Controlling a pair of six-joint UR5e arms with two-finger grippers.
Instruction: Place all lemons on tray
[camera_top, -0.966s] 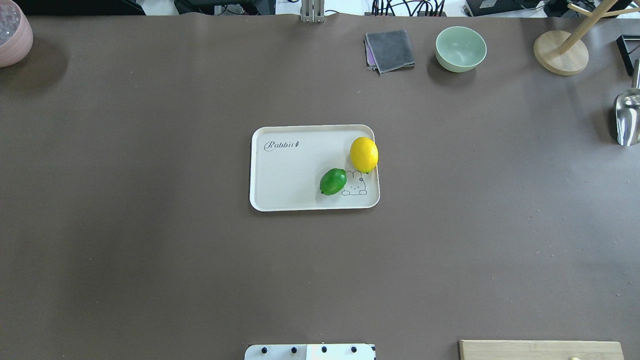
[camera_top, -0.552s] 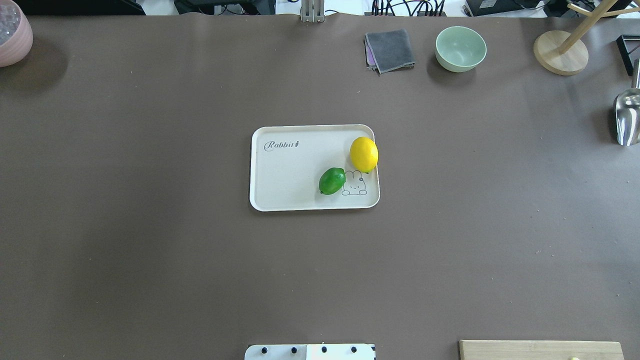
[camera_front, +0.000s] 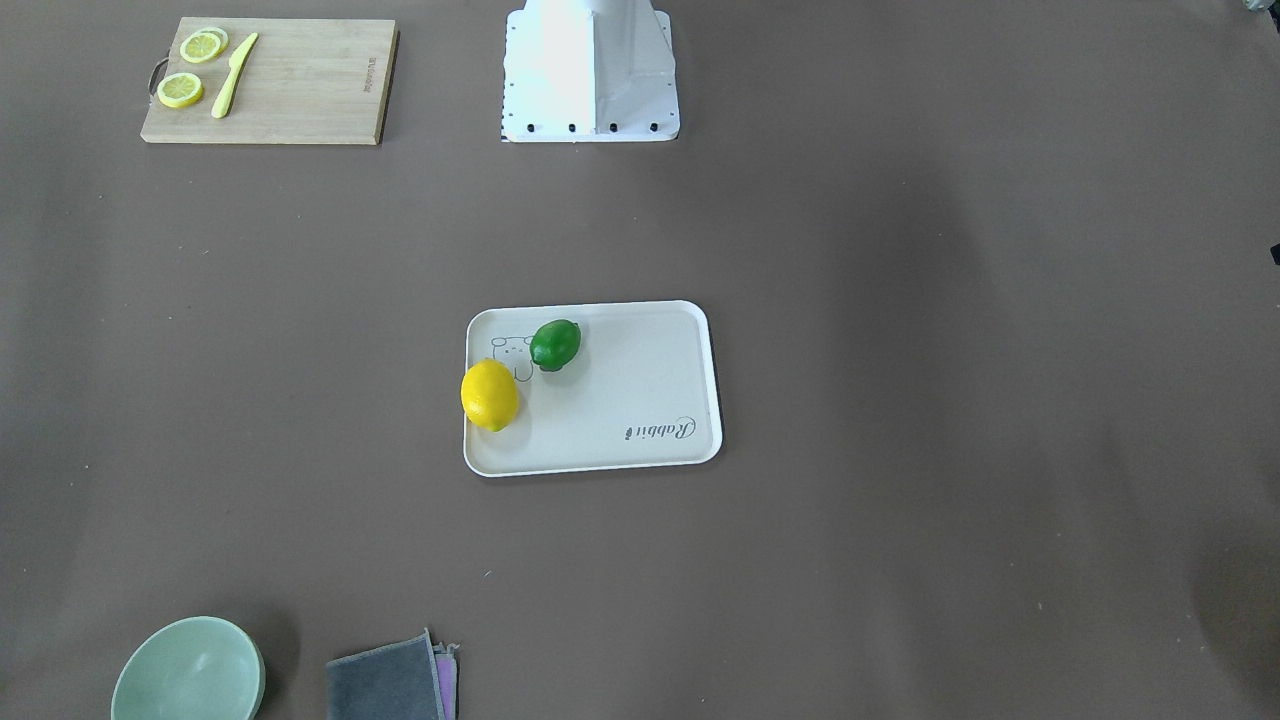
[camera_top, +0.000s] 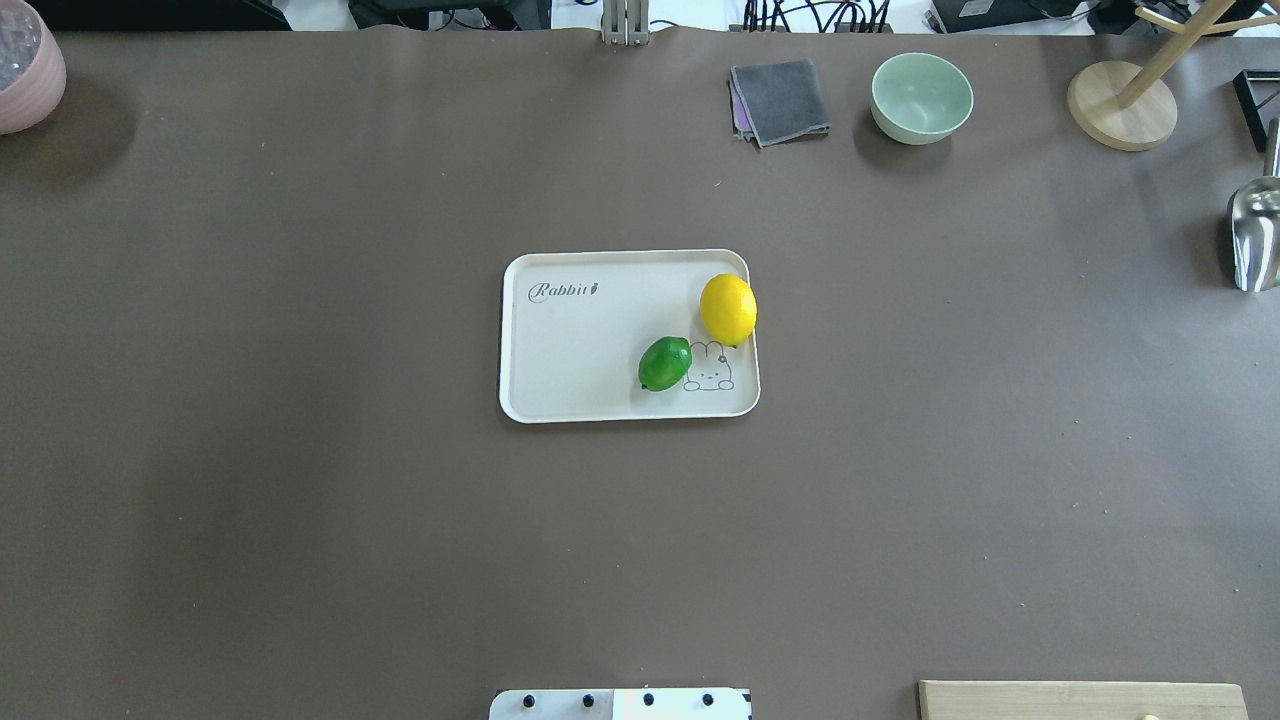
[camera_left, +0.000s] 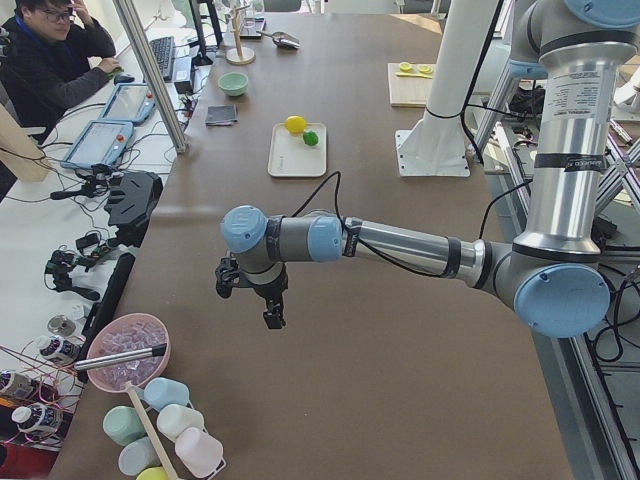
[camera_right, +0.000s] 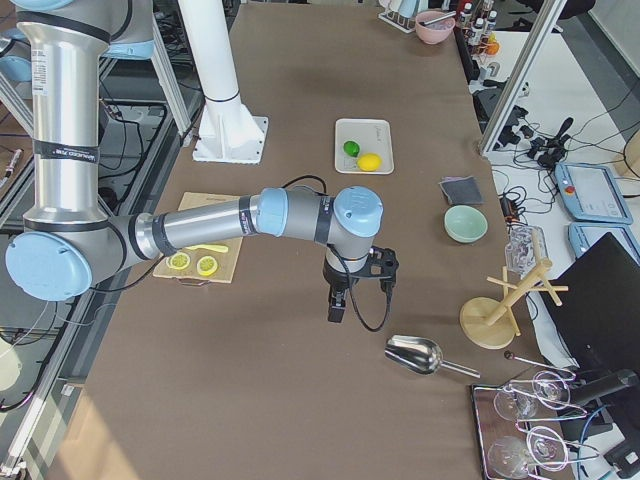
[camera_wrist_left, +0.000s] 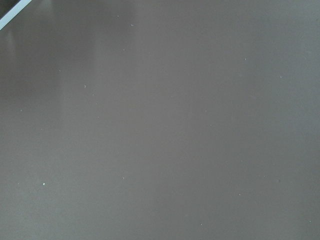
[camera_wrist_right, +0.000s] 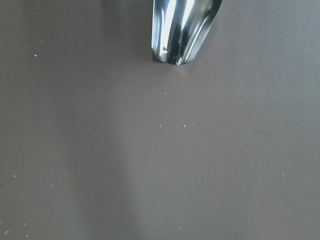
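The yellow lemon (camera_top: 728, 309) and green lemon (camera_top: 665, 363) are found on the tray (camera_top: 580, 350), at its right end, unmoved since a second ago. The left gripper (camera_left: 252, 300) and right gripper (camera_right: 358, 292) are held well away; both are wide open.

In the exterior left view the left arm (camera_left: 400, 243) bends at a pale-blue elbow in the lower right of the frame. Its forearm runs level to a wrist at centre left, and the left gripper (camera_left: 262, 300) hangs from it, pointing down. In the exterior right view the right arm (camera_right: 200, 225) reaches from an elbow at lower left to the centre, with the right gripper (camera_right: 345, 300) pointing down too. Both pairs of jaws stand wide open.
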